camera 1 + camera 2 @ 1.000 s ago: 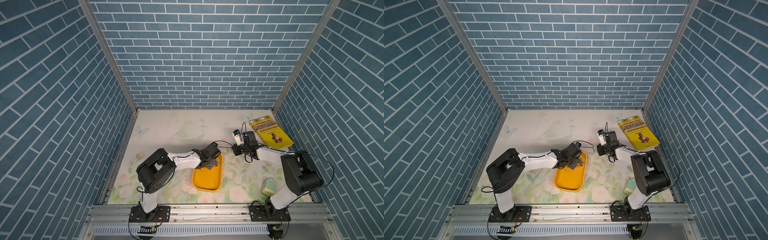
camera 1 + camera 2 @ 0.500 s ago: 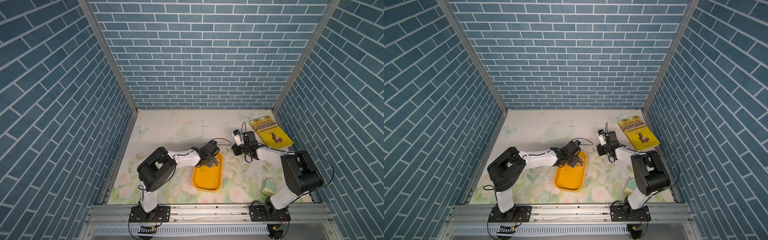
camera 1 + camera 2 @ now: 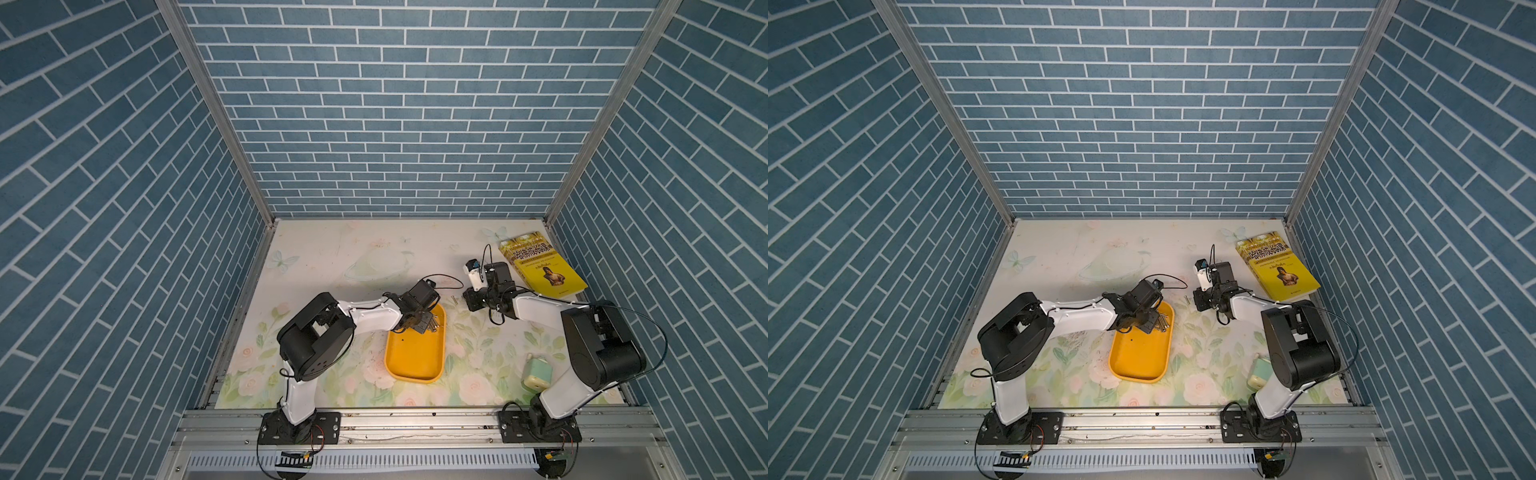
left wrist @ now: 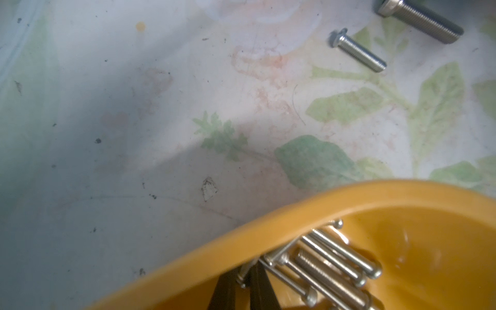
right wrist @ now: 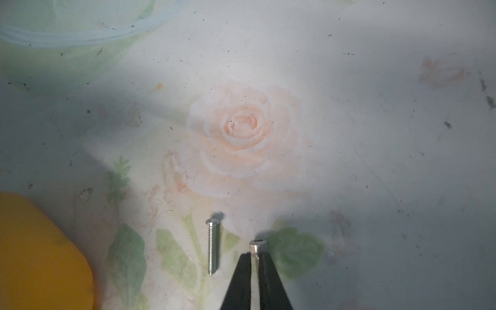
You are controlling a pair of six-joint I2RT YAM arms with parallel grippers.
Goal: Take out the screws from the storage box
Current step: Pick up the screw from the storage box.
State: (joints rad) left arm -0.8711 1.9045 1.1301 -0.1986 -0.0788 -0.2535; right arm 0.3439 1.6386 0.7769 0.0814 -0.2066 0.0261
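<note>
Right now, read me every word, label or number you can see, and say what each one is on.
"哈佛成长课", as best I can tell: big title on the yellow book.
Smaller print on that cover: too small to read.
Orange tray, screws, green gadget: no text visible.
</note>
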